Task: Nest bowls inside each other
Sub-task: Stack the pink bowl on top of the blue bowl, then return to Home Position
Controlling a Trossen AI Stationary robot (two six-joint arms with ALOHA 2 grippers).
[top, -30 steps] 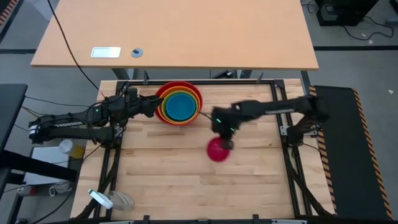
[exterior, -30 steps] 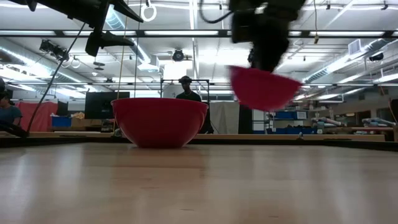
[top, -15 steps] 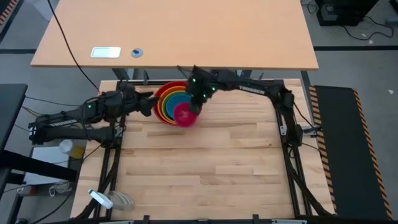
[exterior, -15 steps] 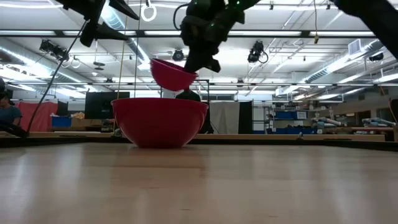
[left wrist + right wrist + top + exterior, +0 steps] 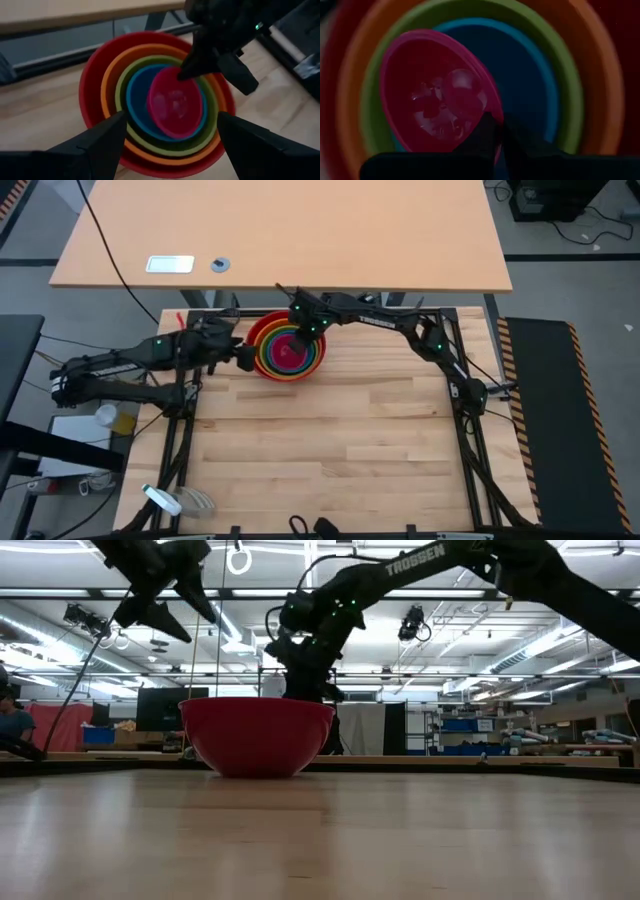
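Note:
Red (image 5: 262, 330), orange, lime green and blue bowls sit nested at the table's far middle, the red one's base on the table (image 5: 330, 440). The magenta-pink bowl (image 5: 175, 102) lies tilted inside the blue bowl (image 5: 137, 95), with my right gripper (image 5: 497, 122) shut on it and reaching in from the far side. My left gripper (image 5: 243, 353) hangs open just left of the stack and touches nothing. The low view shows only the red bowl (image 5: 257, 735); its wall hides the others. My right gripper pinches the pink bowl's rim (image 5: 489, 111) between its two fingers, one inside the bowl and one outside. The fingers slant down from the table's far side. The bowl hangs tilted inside the blue bowl; I cannot tell whether its underside touches the blue one.
A tan desk (image 5: 280, 230) stands beyond the table's far edge, with a white card (image 5: 170, 264) on it. Black frame rails (image 5: 465, 430) run along the table's sides. Bare wood stretches from the stack to the near edge. A person (image 5: 10, 722) sits far off in the room.
My right gripper has carried the pink bowl from above the table's middle toward the far edge and left, over the stack, and lowered it below the red rim into the blue bowl. My left gripper has tipped downward beside the stack.

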